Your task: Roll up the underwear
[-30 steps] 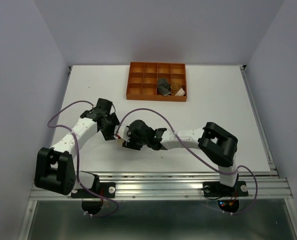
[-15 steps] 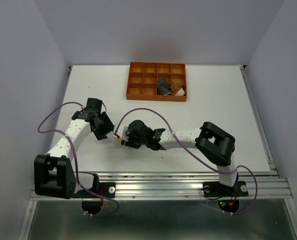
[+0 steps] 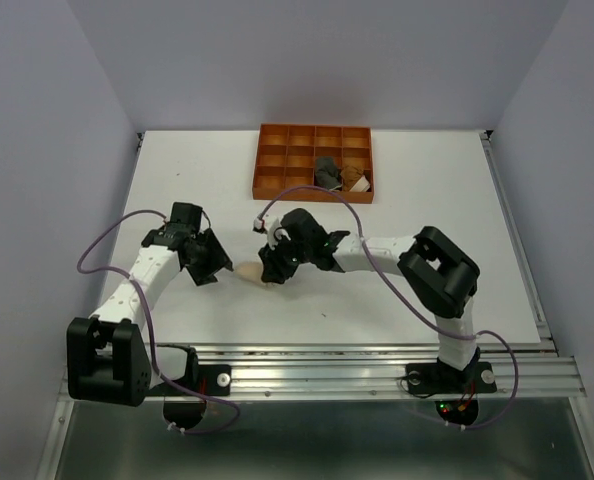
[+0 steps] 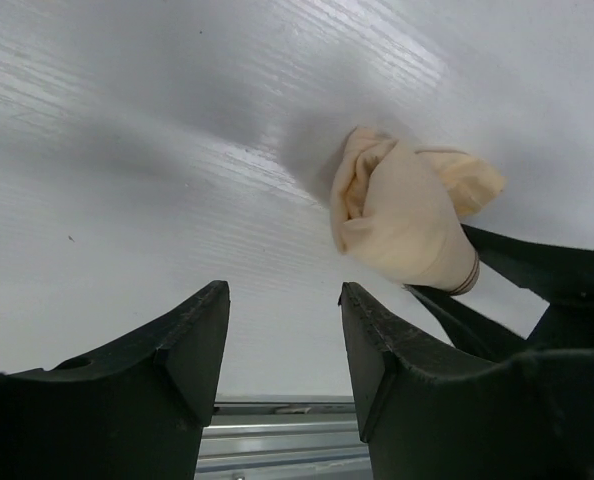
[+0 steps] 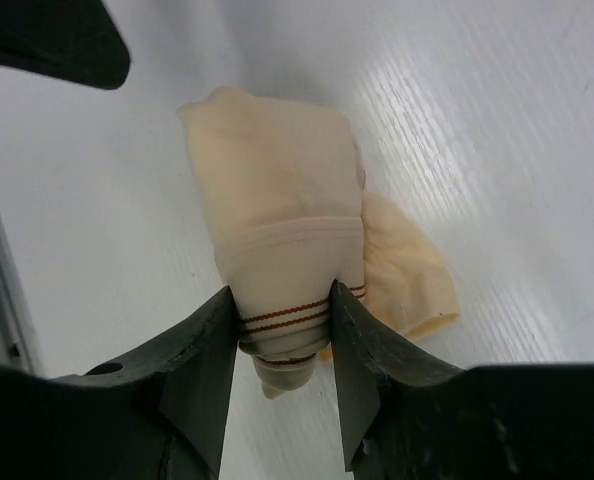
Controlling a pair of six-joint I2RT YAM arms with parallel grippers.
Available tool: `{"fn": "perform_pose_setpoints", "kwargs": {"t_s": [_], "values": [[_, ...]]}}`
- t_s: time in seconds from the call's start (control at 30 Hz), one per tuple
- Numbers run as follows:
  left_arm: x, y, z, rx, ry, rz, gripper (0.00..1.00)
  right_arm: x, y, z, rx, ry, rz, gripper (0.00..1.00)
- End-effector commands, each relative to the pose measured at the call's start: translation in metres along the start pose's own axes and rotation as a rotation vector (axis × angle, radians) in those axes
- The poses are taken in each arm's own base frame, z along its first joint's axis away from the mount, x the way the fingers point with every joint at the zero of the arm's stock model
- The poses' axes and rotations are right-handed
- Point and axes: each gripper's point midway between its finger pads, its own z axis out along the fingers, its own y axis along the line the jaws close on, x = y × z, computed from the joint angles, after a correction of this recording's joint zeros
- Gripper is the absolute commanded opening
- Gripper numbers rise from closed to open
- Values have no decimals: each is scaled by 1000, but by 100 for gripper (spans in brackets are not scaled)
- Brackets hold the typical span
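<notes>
jaws of the right gripper [image 5: 282, 310] were closed partway on the pale peach brief [image 5: 277, 190], pinching its striped waistband end from both sides. the brief was bundled into a loose roll, with a flap of the same fabric spilling out to one side underneath. its free end rested on the white table [image 3: 427, 210], a little left of the middle and nearer the near edge than the far one.

the left gripper [image 3: 209, 262] stood just beside the roll on its left, apart from it, with its jaws parted well wide and nothing between them. its wrist view showed only bare table in the gap and the peach roll beyond.

the orange tray [image 3: 258, 165] sat at the far edge of the table, well apart from both grippers. the dark grey brief [image 3: 327, 172] and the rust-brown brief [image 3: 354, 178] lay in its right-hand compartments, seemingly in the rows nearest the arms, though the overhead view was too small to be sure which cells.
</notes>
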Motion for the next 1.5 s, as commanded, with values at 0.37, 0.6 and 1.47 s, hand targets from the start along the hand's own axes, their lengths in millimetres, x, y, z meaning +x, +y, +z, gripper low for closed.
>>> {"fn": "perform_pose_setpoints", "kwargs": {"t_s": [0.37, 0.6, 1.47], "values": [[26, -33, 12, 256, 78, 11, 64, 105, 2, -10, -163, 317, 746, 1], [23, -51, 21, 314, 84, 30, 66, 126, -14, -12, -102, 348, 851, 1], [57, -37, 56, 8, 86, -50, 61, 117, -31, -17, -29, 295, 712, 1]]}}
